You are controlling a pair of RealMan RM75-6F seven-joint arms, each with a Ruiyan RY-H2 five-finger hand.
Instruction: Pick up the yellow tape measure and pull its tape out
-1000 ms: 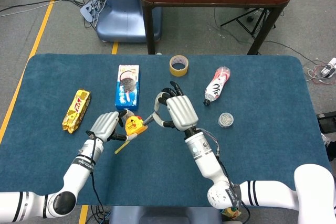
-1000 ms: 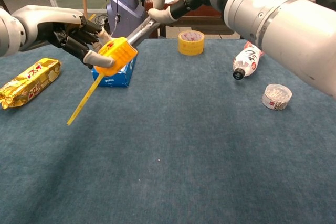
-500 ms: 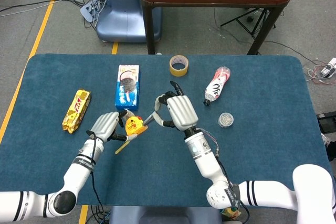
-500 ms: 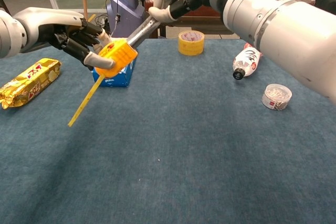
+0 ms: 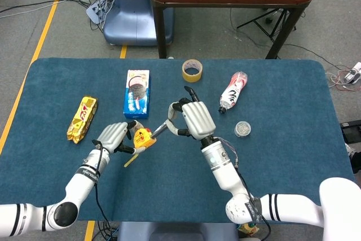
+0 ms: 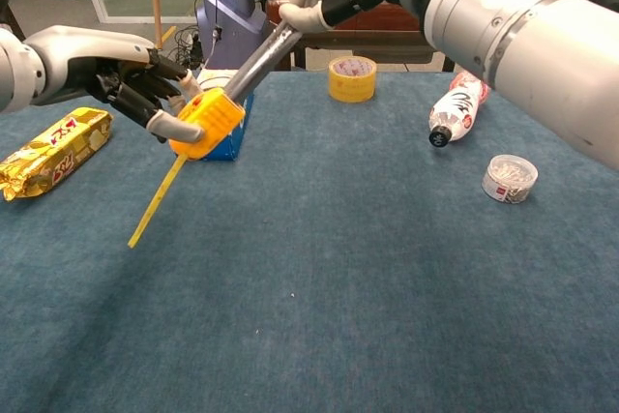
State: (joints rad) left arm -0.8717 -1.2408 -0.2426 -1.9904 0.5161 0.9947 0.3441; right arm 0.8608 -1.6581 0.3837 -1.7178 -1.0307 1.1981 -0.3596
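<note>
Fingers of the left hand (image 6: 145, 94) curl around the yellow tape measure (image 6: 205, 123), holding its case in the air above the blue table (image 6: 387, 268), just in front of the blue snack box (image 5: 136, 91). Up and to the right of those fingers, the right hand (image 5: 194, 118) pinches a dark strip (image 6: 266, 50) that runs out of the case's top; whether this is the blade seen from its underside or a strap cannot be told. A yellow length of tape (image 6: 157, 205) hangs down and forward from the case, its tip close to the cloth but seemingly not touching.

Compared with a second ago, the left hand has dropped a little and tilted the case over, while the right hand has risen and drawn away, so the dark strip between the two hands now looks longer and tauter. The yellow tail has swung only slightly. That suggests the pull is under way: the case is secured and the hands are parting.

Beyond the right fingers lie a roll of packing tape (image 5: 192, 70), a bottle (image 5: 233, 92) on its side and a small round container (image 5: 242, 128); far to the left of the left fingers sits a gold snack packet (image 5: 82, 118)
</note>
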